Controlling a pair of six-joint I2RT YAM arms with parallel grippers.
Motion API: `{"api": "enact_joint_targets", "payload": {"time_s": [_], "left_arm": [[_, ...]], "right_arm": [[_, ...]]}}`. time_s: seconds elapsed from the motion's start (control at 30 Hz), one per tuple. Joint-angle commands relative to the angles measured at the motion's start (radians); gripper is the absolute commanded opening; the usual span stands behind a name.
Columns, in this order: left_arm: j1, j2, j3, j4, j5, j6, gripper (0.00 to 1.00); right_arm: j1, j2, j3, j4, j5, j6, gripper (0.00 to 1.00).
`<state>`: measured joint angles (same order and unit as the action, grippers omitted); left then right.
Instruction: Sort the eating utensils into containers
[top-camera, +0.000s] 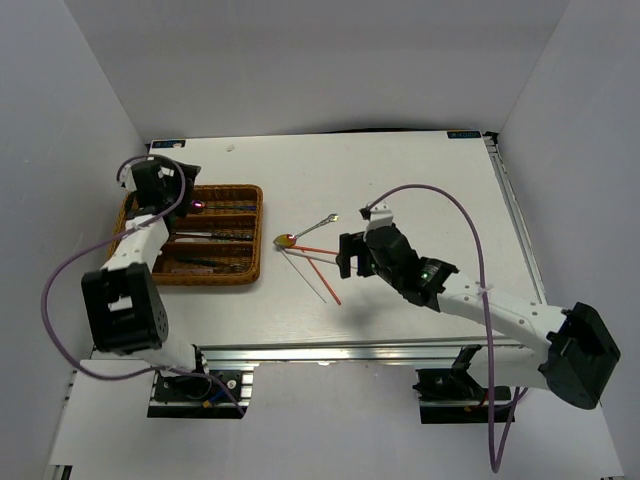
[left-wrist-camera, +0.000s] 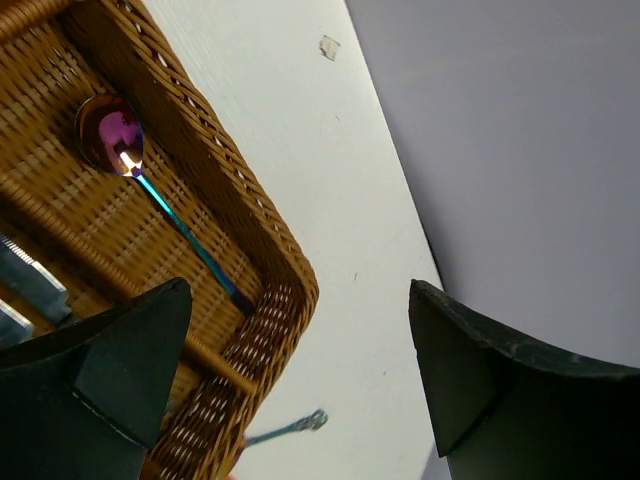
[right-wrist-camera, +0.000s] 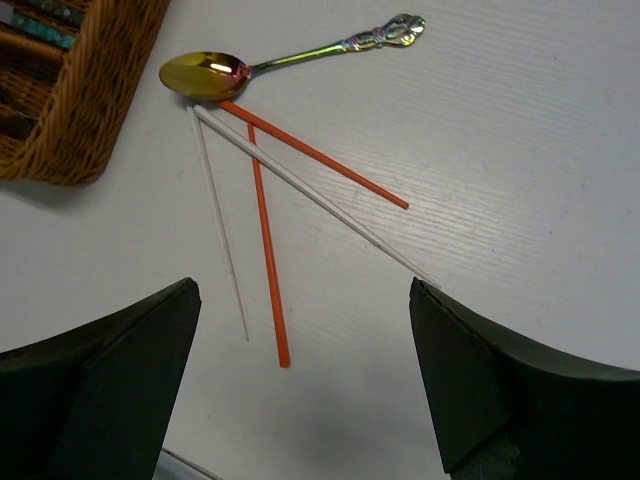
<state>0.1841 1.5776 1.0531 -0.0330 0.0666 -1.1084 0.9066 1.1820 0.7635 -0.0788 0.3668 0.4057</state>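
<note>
The brown wicker tray (top-camera: 257, 240) lies at the table's left, with several utensils (top-camera: 212, 237) in its slots. A purple-bowled spoon (left-wrist-camera: 110, 135) with a blue handle rests in the tray's far section (left-wrist-camera: 215, 170). My left gripper (left-wrist-camera: 300, 300) hangs open above the tray's far corner (top-camera: 165, 182), with nothing between its fingers. A gold-bowled spoon (right-wrist-camera: 205, 75) lies on the table just right of the tray (top-camera: 305, 230). Two red chopsticks (right-wrist-camera: 265, 230) and two white chopsticks (right-wrist-camera: 320, 195) fan out from its bowl. Open and empty, my right gripper (right-wrist-camera: 305, 300) hovers over the right ends (top-camera: 345, 255) of two chopsticks.
White walls close in the table at the back and both sides. A scrap of tape (left-wrist-camera: 328, 46) sits on the table beyond the tray. The metal rail (top-camera: 340, 352) with both arm bases runs along the near edge.
</note>
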Motion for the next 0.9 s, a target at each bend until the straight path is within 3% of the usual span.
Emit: {"api": "enact_joint_targets", "payload": {"time_s": [0.0, 0.03, 0.13, 0.17, 0.27, 0.3, 0.4, 0.6, 0.87], "left_arm": [[0.002, -0.140, 0.005, -0.227, 0.001, 0.212, 0.98], [0.002, -0.155, 0.002, -0.284, 0.068, 0.311, 0.98], [-0.018, -0.238, -0.019, -0.451, 0.087, 0.483, 0.98], [-0.028, -0.269, -0.036, -0.478, 0.082, 0.583, 0.98], [-0.078, -0.434, -0.149, -0.516, -0.015, 0.680, 0.98], [-0.119, -0.479, -0.195, -0.518, -0.153, 0.686, 0.98], [-0.161, -0.640, -0.254, -0.513, -0.285, 0.682, 0.98], [-0.208, -0.788, -0.288, -0.481, -0.269, 0.670, 0.98], [-0.235, -0.814, -0.280, -0.512, -0.364, 0.654, 0.98]], "right_arm": [[-0.008, 0.046, 0.098, 0.008, -0.034, 0.019, 0.89], [-0.008, 0.059, 0.121, 0.010, -0.035, 0.019, 0.89], [-0.012, 0.113, 0.132, 0.049, 0.024, 0.025, 0.89], [-0.015, 0.131, 0.143, 0.065, 0.041, 0.015, 0.89], [-0.055, 0.226, 0.233, 0.088, 0.015, -0.050, 0.89], [-0.075, 0.284, 0.270, 0.071, -0.006, -0.048, 0.89], [-0.095, 0.394, 0.414, -0.079, 0.006, 0.031, 0.89], [-0.098, 0.589, 0.644, -0.427, 0.079, 0.260, 0.89], [-0.098, 0.538, 0.573, -0.368, 0.067, 0.317, 0.89]]}}
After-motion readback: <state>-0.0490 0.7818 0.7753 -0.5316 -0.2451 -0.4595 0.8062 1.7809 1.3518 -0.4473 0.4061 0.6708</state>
